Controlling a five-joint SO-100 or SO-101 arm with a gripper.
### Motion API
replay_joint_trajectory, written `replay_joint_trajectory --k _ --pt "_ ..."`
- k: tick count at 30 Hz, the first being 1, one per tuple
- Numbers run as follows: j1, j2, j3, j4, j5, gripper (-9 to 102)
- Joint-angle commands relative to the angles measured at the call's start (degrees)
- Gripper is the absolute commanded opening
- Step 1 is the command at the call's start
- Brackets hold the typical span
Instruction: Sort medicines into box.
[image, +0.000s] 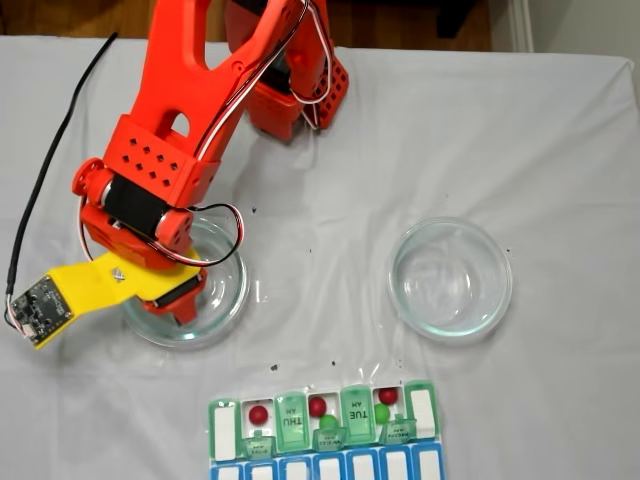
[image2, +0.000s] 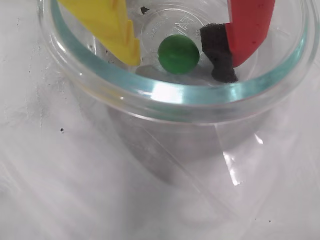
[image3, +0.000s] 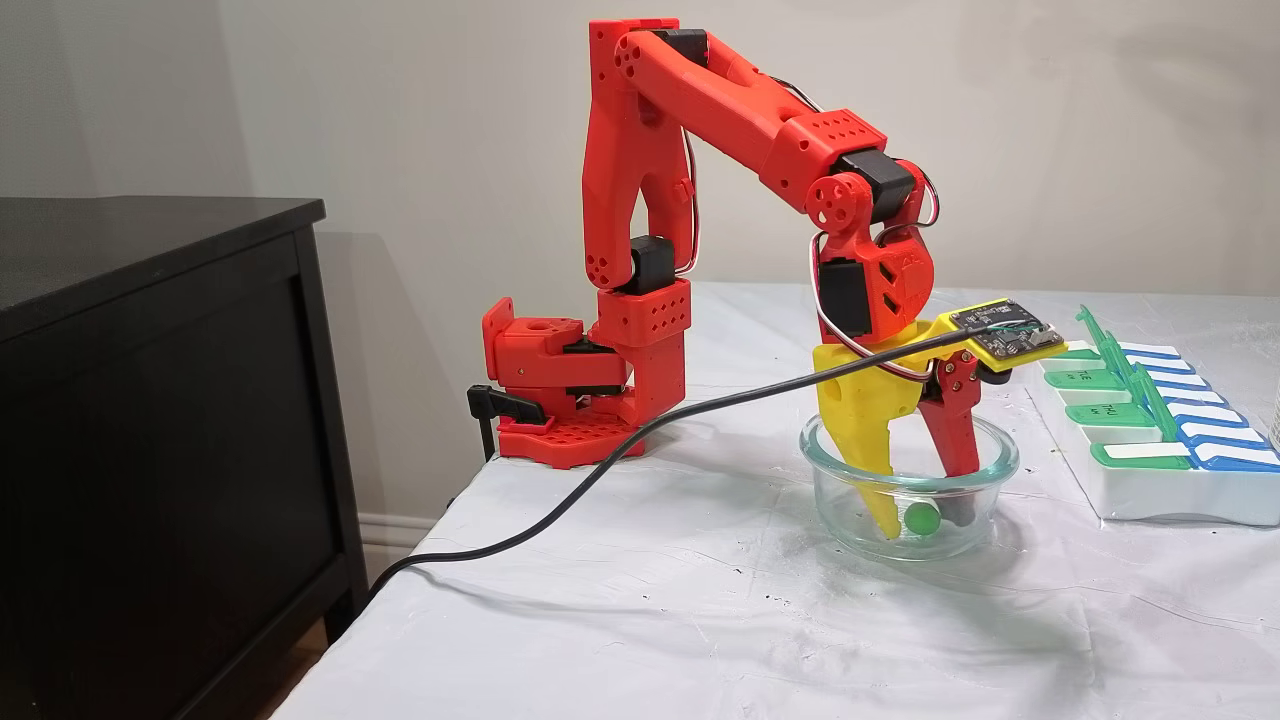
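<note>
One green medicine ball (image2: 178, 54) lies on the floor of a round glass dish (image2: 175, 95). My gripper (image2: 180, 67) reaches down into that dish, open, with the yellow finger (image2: 112, 25) on one side of the ball and the red finger (image2: 247, 30) with its black pad on the other. From the side, the ball (image3: 922, 518) sits between the fingertips of the gripper (image3: 925, 522). The box (image: 290, 420) lies at the table's front edge with three of its green lids up. Its cells hold three red balls (image: 259, 414) and two green balls (image: 328, 424).
A second glass dish (image: 450, 278) stands empty to the right of the first dish (image: 225, 290). The arm's base (image3: 560, 400) is at the table's far edge, and a black cable (image3: 600, 460) trails off the table. A dark cabinet (image3: 150, 400) stands beside the table.
</note>
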Motion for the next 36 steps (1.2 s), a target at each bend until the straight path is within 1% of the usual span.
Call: replay_joint_trajectory --k 1,9,11,14,28,36 --pt "-0.9 0.6 -3.4 0.1 -0.1 22" --pt "-1.2 0.3 -3.3 -0.3 0.3 21" --pt "-1.3 0.4 -3.0 -0.4 0.4 17" --pt "-1.5 0.4 -2.8 -0.5 0.5 14" --pt "-1.8 0.5 -2.1 -2.0 0.8 11" --pt "-2.0 1.4 -1.5 -2.6 1.2 3"
